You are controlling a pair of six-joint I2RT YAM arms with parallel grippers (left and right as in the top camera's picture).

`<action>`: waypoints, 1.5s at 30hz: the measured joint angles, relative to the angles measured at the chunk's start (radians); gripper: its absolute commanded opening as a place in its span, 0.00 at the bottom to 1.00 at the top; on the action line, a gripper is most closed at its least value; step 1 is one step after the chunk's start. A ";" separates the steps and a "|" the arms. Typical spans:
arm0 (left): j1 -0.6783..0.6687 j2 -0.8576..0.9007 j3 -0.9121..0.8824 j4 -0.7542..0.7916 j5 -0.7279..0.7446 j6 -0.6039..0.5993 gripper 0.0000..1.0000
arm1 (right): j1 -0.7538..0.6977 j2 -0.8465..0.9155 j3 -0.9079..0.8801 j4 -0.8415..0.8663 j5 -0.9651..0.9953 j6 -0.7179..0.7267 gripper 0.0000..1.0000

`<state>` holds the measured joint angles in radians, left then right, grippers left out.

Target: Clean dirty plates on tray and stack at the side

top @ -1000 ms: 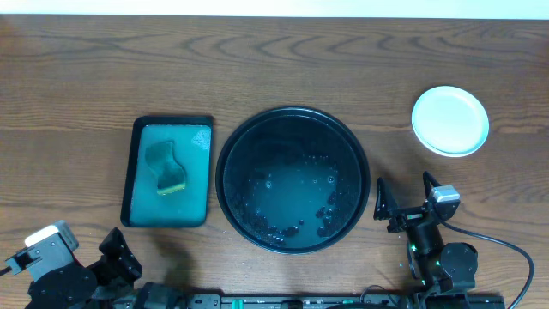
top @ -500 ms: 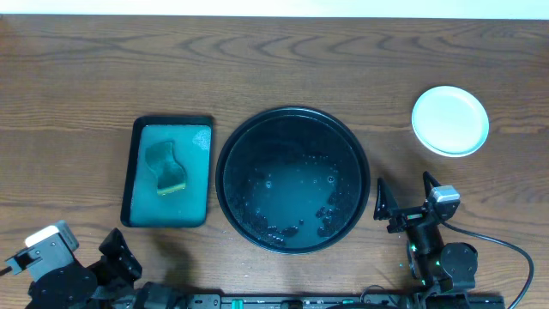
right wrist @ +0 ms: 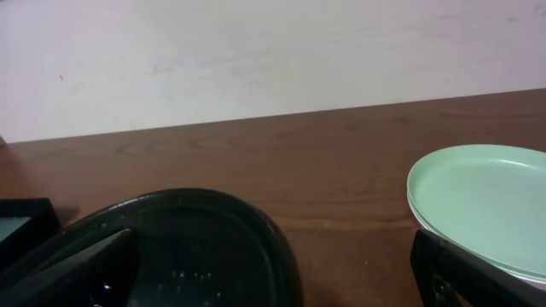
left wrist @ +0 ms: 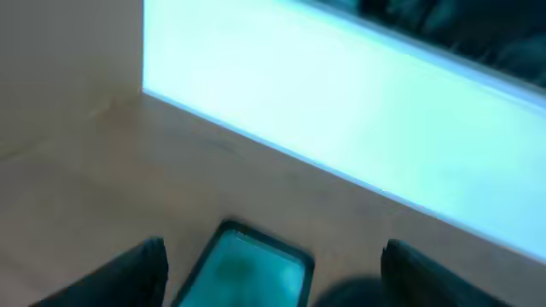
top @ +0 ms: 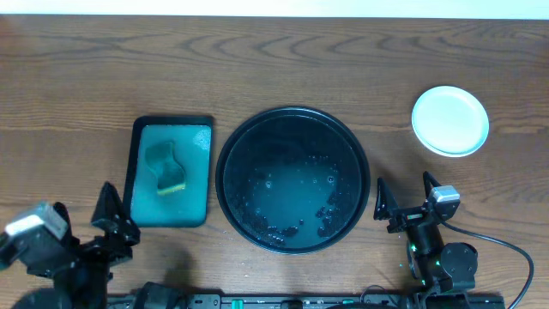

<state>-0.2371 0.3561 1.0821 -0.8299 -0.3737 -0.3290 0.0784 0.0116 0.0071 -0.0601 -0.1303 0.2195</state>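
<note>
Overhead, the plates point(top: 450, 121) at two o'clock look white; the right wrist view reveals a mint-green stack. Left gripper point(left wrist: 273, 256) and right gripper point(top: 403, 182) both spread apart.

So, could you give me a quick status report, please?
Left gripper open, right gripper open, both empty. Plates stacked at right. Tray wet, holds none. Nothing in the way.

no readable text, labels or numbers anywhere

Overhead straight down; wrist views low, forward — right shares tray point(top: 244, 142)
</note>
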 measured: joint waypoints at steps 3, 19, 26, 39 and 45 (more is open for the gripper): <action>0.021 -0.110 -0.136 0.161 0.000 0.036 0.80 | 0.000 0.000 0.000 0.000 0.000 0.000 0.99; 0.138 -0.344 -0.896 1.019 0.174 0.075 0.80 | 0.000 0.000 0.000 0.000 0.000 0.000 0.99; 0.138 -0.345 -1.043 1.141 0.218 0.076 0.80 | 0.000 0.000 0.000 0.000 0.000 0.000 0.99; 0.138 -0.346 -1.069 0.954 0.222 0.075 0.80 | 0.000 0.000 0.000 0.000 0.000 0.000 0.99; 0.138 -0.346 -1.070 0.830 0.232 0.076 0.80 | 0.000 0.000 0.000 -0.001 0.000 0.000 0.99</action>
<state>-0.0990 0.0101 0.0124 -0.0002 -0.1413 -0.2535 0.0784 0.0116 0.0071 -0.0608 -0.1299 0.2195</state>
